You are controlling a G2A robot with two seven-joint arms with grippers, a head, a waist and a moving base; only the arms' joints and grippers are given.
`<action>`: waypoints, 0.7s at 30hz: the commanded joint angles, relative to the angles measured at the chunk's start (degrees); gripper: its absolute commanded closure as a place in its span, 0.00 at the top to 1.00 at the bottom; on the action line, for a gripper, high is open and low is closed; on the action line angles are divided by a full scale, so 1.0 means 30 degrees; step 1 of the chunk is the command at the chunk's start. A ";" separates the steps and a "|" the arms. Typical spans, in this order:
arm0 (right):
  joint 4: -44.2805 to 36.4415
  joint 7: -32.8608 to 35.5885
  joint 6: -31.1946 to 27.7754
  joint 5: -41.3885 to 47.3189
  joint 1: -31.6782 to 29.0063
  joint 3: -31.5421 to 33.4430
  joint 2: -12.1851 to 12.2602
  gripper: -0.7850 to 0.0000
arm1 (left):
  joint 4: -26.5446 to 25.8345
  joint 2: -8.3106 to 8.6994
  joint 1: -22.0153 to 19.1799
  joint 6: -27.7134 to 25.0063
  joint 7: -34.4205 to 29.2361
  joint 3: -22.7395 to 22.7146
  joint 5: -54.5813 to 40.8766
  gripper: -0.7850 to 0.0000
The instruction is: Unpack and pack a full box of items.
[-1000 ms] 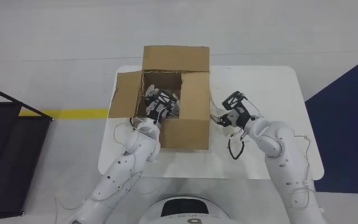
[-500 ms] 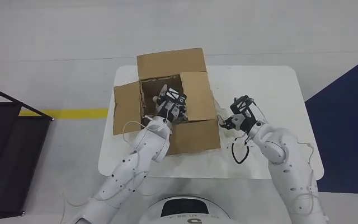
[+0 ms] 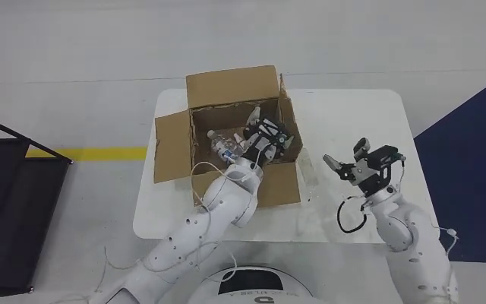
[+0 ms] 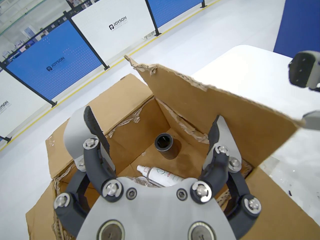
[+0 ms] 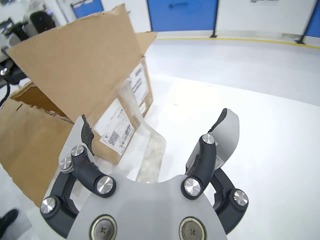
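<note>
At the far left edge of the top view stood a black stand (image 3: 21,199), with a yellow floor line (image 3: 99,153) running from it toward the white table (image 3: 357,114). The cardboard box (image 3: 231,85) sat open on the left half of the table, its flaps splayed outward. Inside it, toward the middle left, a clear plastic bottle (image 3: 220,144) lay on its side. Just right of the bottle, the left gripper (image 3: 267,137) hung over the right part of the opening, its fingers spread wide and holding nothing. The left wrist view showed this gripper (image 4: 153,118) above the box (image 4: 225,116) interior, with a black cylinder (image 4: 165,147) standing upright on the box floor near a corner and a white tube (image 4: 161,174) lying close under the palm; neither touched the fingers. A strip of clear tape (image 5: 152,151) trailed onto the table beside the box's right wall. Further right, apart from the box, the right gripper (image 3: 358,156) was over bare table, fingers spread and empty (image 5: 155,118).
</note>
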 commanded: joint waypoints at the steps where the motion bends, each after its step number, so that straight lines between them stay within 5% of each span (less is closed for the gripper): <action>1: -0.0517 -0.1972 0.0075 0.0267 -0.1515 0.0535 -0.0059 1.00 | 0.0540 -0.0218 -0.0318 0.0158 0.0024 0.0601 0.0187 1.00; 6: -0.0729 -0.5222 -0.0005 0.0268 -0.3573 0.1287 -0.0190 1.00 | 0.1773 -0.0834 -0.1227 0.0849 -0.0019 0.1495 -0.0053 1.00; 12: -0.1249 -0.3731 0.0510 0.0350 -0.2434 0.1511 -0.0143 1.00 | 0.2382 -0.1173 -0.1791 0.1686 0.0448 0.0978 -0.0181 1.00; 16: -0.2820 -0.3544 0.1661 -0.0260 -0.1770 0.1524 -0.0173 1.00 | 0.0819 -0.0793 -0.0773 0.1775 0.1314 -0.1044 -0.0236 1.00; 21: -0.4185 -0.2231 0.2477 -0.2368 0.0429 0.0273 -0.0149 1.00 | -0.2260 0.0178 0.2429 0.0445 0.2601 -0.5515 -0.0665 1.00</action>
